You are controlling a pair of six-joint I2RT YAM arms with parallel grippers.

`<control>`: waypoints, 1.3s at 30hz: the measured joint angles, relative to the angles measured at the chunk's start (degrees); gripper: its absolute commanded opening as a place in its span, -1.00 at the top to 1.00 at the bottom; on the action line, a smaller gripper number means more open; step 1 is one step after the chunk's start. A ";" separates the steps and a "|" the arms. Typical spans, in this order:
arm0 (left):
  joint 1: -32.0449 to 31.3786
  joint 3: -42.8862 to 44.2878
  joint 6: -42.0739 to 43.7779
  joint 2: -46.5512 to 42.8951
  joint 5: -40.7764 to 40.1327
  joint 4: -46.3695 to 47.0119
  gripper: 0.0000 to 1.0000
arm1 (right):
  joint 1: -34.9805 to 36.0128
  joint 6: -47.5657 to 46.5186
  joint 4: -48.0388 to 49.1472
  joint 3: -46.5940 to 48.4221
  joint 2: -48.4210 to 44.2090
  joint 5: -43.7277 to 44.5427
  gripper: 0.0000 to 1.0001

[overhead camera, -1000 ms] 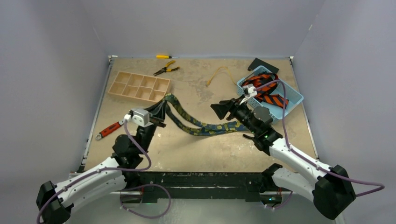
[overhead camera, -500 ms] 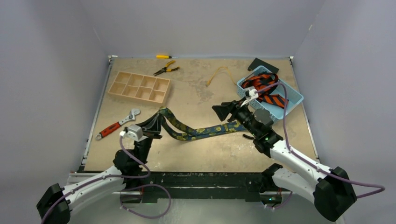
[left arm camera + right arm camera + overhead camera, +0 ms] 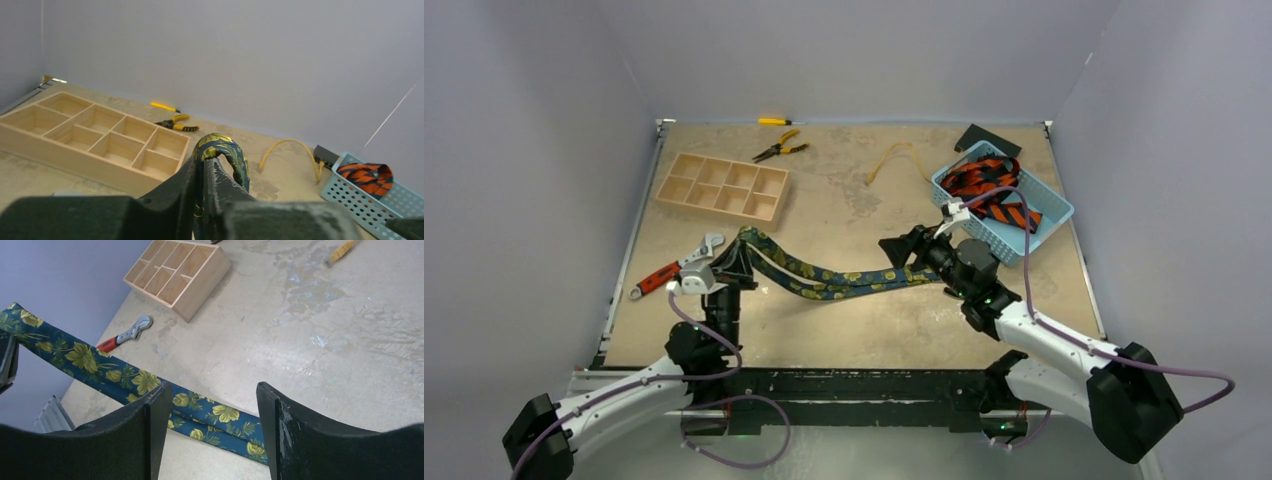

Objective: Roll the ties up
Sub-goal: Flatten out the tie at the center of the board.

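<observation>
Left wrist view: the left pincer (image 3: 204, 165) is closed to a thin slit on a fold of the navy tie (image 3: 227, 155), and the yellow-flowered fabric arches in a small loop over the fingertips. From above, this pincer sits at the near left of the surface (image 3: 854, 330) and holds that end of the tie lifted. The tie runs from there as two strands to the right, sagging onto the surface in the middle, towards the other arm.

The right pincer (image 3: 210, 395) stands open, its two dark fingers well apart. In its own camera the tie passes below and behind the left finger, and no fabric is clamped between the fingers. In the top view it hovers at the tie's right end, near the middle of the surface.

A wrench (image 3: 656, 280) with a red handle lies just beside the left pincer, towards the left edge. Further back on the left sits a wooden tray (image 3: 722, 187) with open compartments. Behind it lie pliers (image 3: 779, 150) and a small yellow-handled tool (image 3: 774, 121). A thin yellow cord (image 3: 894, 158) curls at the back centre. At the back right, a blue basket (image 3: 1049, 232) holds the orange-red ties (image 3: 989, 185) in a heap, and a flat black object (image 3: 984, 138) lies just behind it.
</observation>
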 measured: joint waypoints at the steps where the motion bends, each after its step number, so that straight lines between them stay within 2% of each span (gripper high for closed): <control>1: 0.00 0.00 -0.02 0.44 -1.01 -0.26 1.00 | 0.00 0.04 0.04 -0.17 0.00 0.20 -0.33; 4: 0.09 0.00 1.49 6.73 -2.23 3.06 1.00 | 0.00 0.11 0.63 -0.39 0.17 0.98 -0.33; 10: 0.42 0.39 12.09 33.46 3.06 19.30 1.00 | 0.13 0.31 2.08 -0.39 1.03 1.03 -0.32; 12: 1.01 3.26 14.99 40.04 6.80 20.24 1.00 | 0.22 0.26 2.08 -0.39 0.52 1.18 -0.33; 14: 2.10 8.94 16.44 42.99 12.02 20.55 1.00 | 0.24 0.13 1.70 -0.39 -1.07 1.44 -0.33; 18: 8.09 20.52 14.40 43.69 22.88 24.33 1.00 | 0.24 -0.22 1.42 -0.35 -4.81 2.54 -0.33; 20: 12.02 21.86 12.02 42.93 25.14 25.79 1.00 | 0.24 -0.46 1.20 -0.35 -5.95 3.08 -0.33; 30: 29.07 15.91 2.16 39.41 34.71 18.95 1.00 | 0.24 -0.85 1.07 -0.35 -6.21 4.04 -0.34; 35: 30.14 11.85 -1.99 39.54 35.87 18.69 0.99 | 0.24 -0.81 2.05 -0.35 -4.00 3.98 -0.34; 39: 29.99 6.78 -5.77 41.64 33.92 18.86 0.74 | 0.24 -0.79 2.16 -0.35 -3.02 3.93 -0.34</control>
